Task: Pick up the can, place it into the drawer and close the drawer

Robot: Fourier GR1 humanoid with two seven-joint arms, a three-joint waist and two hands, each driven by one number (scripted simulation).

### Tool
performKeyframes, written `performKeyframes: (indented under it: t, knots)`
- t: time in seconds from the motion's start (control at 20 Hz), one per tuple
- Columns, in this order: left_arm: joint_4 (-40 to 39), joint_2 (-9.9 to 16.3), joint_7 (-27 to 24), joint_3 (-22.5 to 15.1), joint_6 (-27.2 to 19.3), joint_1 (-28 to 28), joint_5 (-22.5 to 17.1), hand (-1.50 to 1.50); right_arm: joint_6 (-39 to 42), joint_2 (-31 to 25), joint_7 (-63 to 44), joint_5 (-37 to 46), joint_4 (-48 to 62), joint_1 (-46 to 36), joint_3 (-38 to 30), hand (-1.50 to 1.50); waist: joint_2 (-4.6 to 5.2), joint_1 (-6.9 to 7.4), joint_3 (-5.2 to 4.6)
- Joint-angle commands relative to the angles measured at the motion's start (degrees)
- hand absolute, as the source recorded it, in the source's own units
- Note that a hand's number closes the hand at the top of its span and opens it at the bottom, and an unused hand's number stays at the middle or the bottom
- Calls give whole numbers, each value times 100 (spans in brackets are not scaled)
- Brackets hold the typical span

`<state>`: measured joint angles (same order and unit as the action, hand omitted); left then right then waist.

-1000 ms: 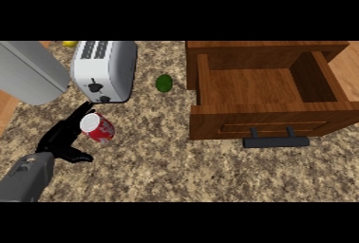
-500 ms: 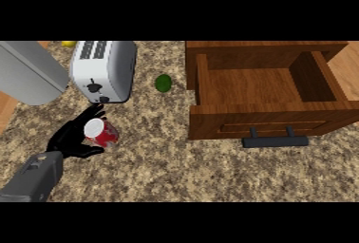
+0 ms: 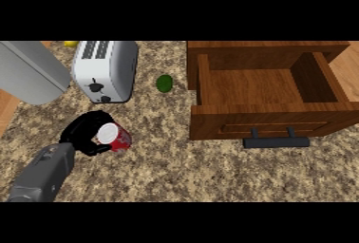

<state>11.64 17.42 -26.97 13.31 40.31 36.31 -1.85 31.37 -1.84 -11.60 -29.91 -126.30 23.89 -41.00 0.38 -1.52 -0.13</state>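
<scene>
A red can (image 3: 116,136) with a white top stands slightly tilted on the speckled counter, left of centre. My left hand (image 3: 79,131) comes in from the lower left and curls round the can's left side, fingers over the top and thumb below. The wooden drawer (image 3: 203,85) is pulled open at the upper right, its inside bare, with a dark handle (image 3: 276,142) on its front panel. The can is well to the left of the drawer. My right hand does not show.
A white toaster (image 3: 105,69) stands just behind the hand. Left of it is a grey appliance (image 3: 28,71), with a small yellow thing (image 3: 70,43) at the back. A green round object (image 3: 164,83) lies between toaster and drawer.
My left hand has closed in round the can, and hand and can have shifted a little to the right and toward me. The drawer has not moved.
</scene>
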Motion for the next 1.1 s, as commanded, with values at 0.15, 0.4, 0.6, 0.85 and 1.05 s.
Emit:
performKeyframes:
  t: [0.15,0.4,0.6,0.85,1.05]
  knots:
    - [252,-224,-140,423,-195,143,-492,150,-237,163,-419,-170,-568,87,126,-150,-32,83,6]
    - [533,-820,-721,991,-2130,-291,-965,150,-212,179,-186,-151,-345,253,-150,-150,-101,214,24]
    - [1422,-1282,-427,779,-2536,-266,-1020,150,-389,177,-397,-260,-604,268,-86,-150,-115,247,26]
    - [2763,-1722,110,415,-3129,-436,-1068,150,-370,176,-275,-416,-649,613,-55,-150,-127,228,27]
    - [3978,-1733,890,-210,-3581,-638,-1358,150,-192,-21,-291,-455,-285,293,-299,-150,-121,254,25]
